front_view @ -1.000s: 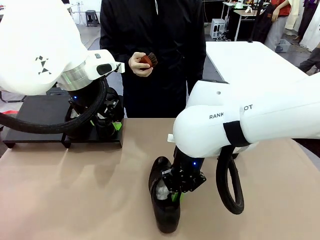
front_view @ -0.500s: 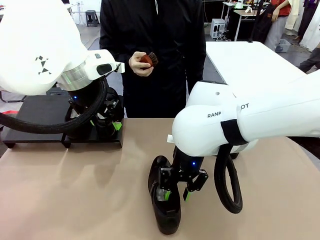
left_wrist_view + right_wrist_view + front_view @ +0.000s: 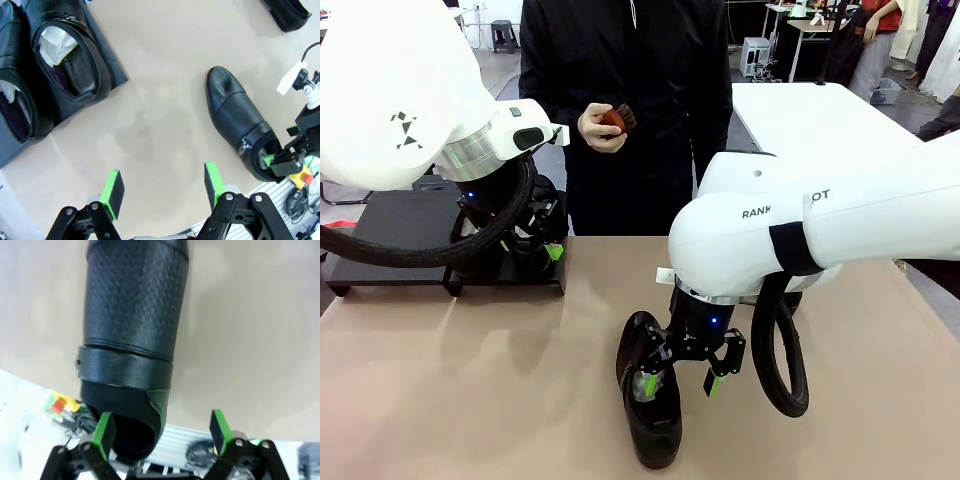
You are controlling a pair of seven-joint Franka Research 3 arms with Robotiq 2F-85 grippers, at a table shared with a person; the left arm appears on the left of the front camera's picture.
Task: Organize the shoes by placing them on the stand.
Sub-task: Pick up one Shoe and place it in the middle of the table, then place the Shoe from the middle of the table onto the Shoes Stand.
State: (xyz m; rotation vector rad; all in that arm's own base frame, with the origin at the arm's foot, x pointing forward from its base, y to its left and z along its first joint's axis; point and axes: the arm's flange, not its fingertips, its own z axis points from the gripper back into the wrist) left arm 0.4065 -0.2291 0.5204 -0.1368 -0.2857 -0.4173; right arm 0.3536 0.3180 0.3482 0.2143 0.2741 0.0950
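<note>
Right fingers: spread wide on my right gripper, pinching nothing.
Where they are: low over the table, at the back end of the loose shoe.
Right pads: in the right wrist view I see one green pad right at the open heel end of the loose shoe. The other pad is well off to the side. I cannot tell if the near pad touches the leather.
Left fingers: spread wide too on my left gripper. I see only bare table between the pads.
Where the left gripper is: in the front view it hangs by the right end of the stand.
Loose shoe: it sits flat on its sole near the middle of the tan table. Its toe points away from me. A bit of white paper shows inside it.
Pair on the stand: two black shoes lie side by side and touch each other. White paper is stuffed in both.
Last shoe: it lies on the table, well apart from the loose shoe. I see only part of it at the top edge of the left wrist view.
Person: stands at the far side of the table. One hand holds a small reddish-brown brush up at the chest.
</note>
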